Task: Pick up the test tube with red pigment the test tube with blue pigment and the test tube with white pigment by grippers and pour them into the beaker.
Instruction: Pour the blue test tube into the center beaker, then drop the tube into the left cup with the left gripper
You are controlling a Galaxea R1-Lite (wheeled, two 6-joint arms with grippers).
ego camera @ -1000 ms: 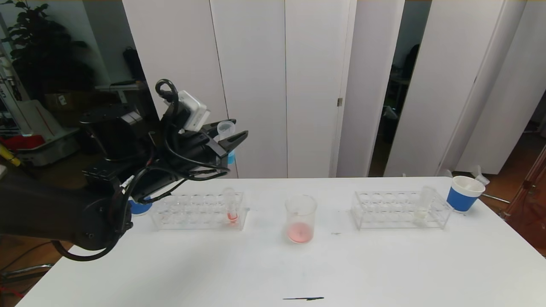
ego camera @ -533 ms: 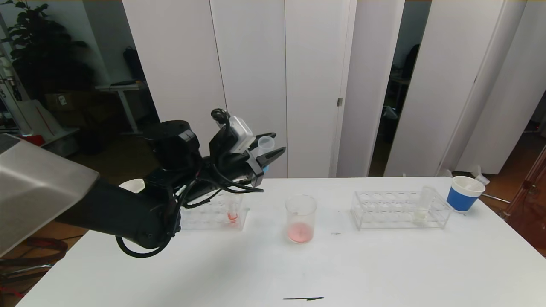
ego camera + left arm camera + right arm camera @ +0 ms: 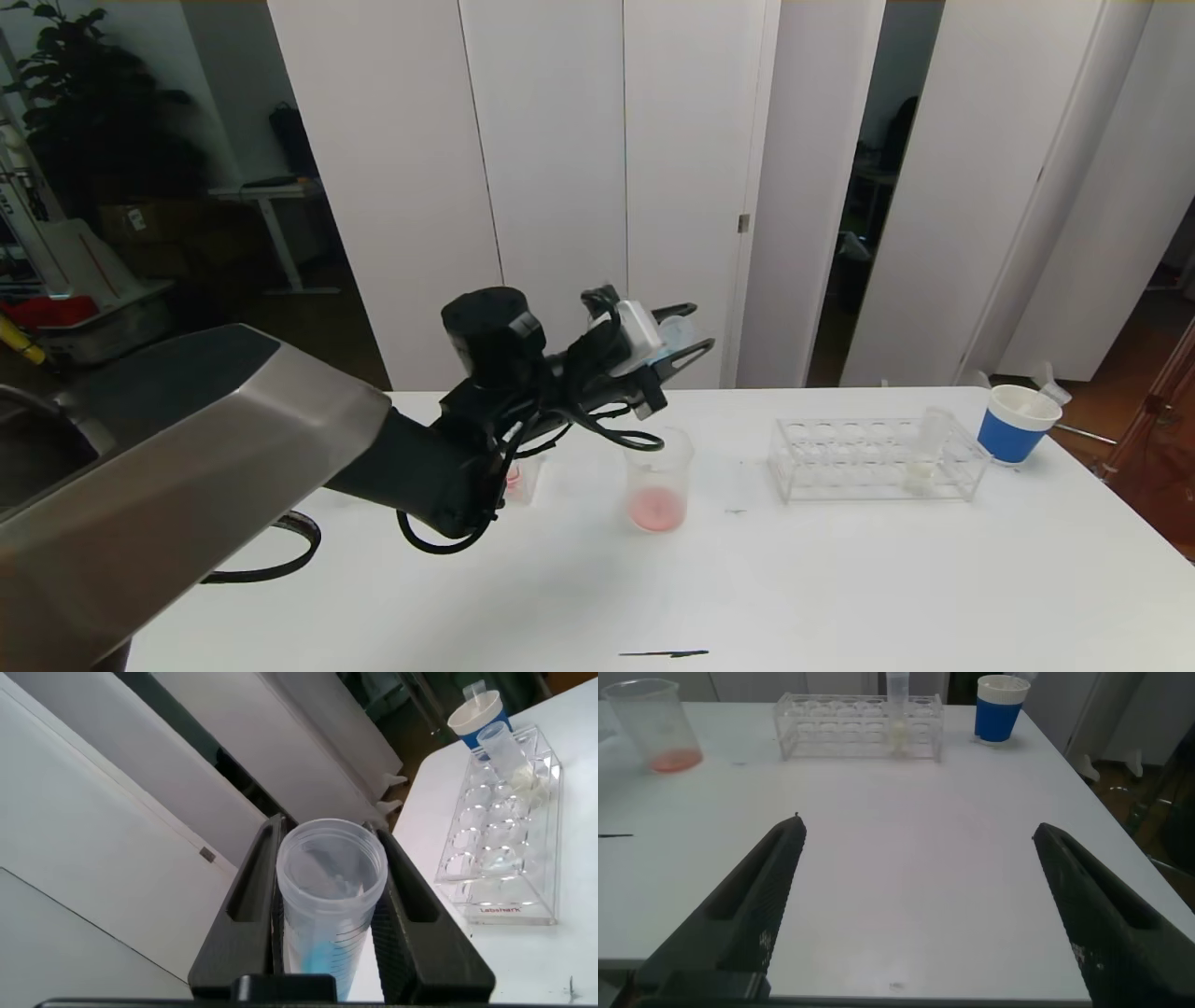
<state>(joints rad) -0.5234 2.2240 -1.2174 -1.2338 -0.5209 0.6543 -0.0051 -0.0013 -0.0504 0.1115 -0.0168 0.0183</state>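
Observation:
My left gripper (image 3: 700, 327) hangs above and just behind the beaker (image 3: 658, 481), shut on the test tube with blue pigment (image 3: 329, 896). The tube lies tilted, its open mouth (image 3: 678, 329) facing back toward the wrist camera; cyan liquid shows low in the tube in the left wrist view. The beaker holds a little pink-red liquid. The test tube with white pigment (image 3: 921, 448) stands in the right rack (image 3: 840, 462). A tube with red liquid (image 3: 513, 474) peeks out behind my left arm. My right gripper (image 3: 915, 859) is open over bare table near the front, outside the head view.
A blue-banded paper cup (image 3: 1016, 425) stands right of the right rack. The left rack (image 3: 530, 478) is mostly hidden behind my left arm. A black mark (image 3: 663, 653) lies near the table's front edge.
My left arm has swung right with the blue tube, from above the left rack to over the beaker, and the tube has tilted further. The right gripper has not moved.

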